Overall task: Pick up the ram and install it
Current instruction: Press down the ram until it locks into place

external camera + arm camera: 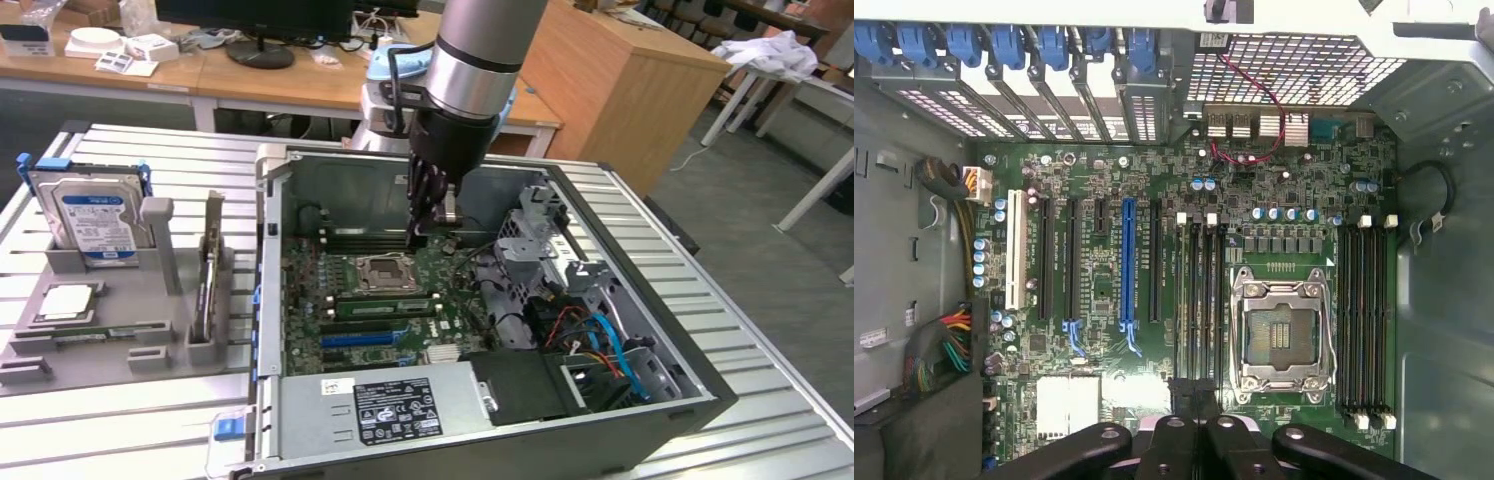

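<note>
Gripper point(424, 234) is seen shut over the motherboard point(340, 345) near the case's point(271, 300) far wall; any hold cannot be told.

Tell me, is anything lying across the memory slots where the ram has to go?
Nothing visible does. No cable or loose part crosses the memory slots beside the processor socket, and the shut gripper hangs over one end of them.
</note>
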Available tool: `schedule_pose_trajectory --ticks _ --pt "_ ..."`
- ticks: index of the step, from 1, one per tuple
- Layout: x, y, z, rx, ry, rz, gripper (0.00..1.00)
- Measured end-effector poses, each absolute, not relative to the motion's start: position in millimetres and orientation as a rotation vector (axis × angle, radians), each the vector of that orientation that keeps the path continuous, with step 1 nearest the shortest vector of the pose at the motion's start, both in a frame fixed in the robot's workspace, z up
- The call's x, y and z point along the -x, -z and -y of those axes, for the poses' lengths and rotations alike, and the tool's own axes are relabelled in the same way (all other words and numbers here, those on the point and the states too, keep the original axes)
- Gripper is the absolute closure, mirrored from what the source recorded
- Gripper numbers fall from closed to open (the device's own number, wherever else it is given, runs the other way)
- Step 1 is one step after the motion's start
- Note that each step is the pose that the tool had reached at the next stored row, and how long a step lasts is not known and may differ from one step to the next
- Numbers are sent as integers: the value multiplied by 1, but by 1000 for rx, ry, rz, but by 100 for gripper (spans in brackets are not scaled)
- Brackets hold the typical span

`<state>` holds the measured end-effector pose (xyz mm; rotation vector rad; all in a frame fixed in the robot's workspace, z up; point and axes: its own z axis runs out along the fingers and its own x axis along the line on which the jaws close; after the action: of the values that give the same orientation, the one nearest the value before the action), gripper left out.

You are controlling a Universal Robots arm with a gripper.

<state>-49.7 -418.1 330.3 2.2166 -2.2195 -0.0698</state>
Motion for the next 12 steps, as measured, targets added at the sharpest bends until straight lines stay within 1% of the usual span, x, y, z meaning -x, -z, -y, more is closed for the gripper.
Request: schedule_pose_trajectory --ticks 12 --pt "42 -330 418 -2216 70 2220 89"
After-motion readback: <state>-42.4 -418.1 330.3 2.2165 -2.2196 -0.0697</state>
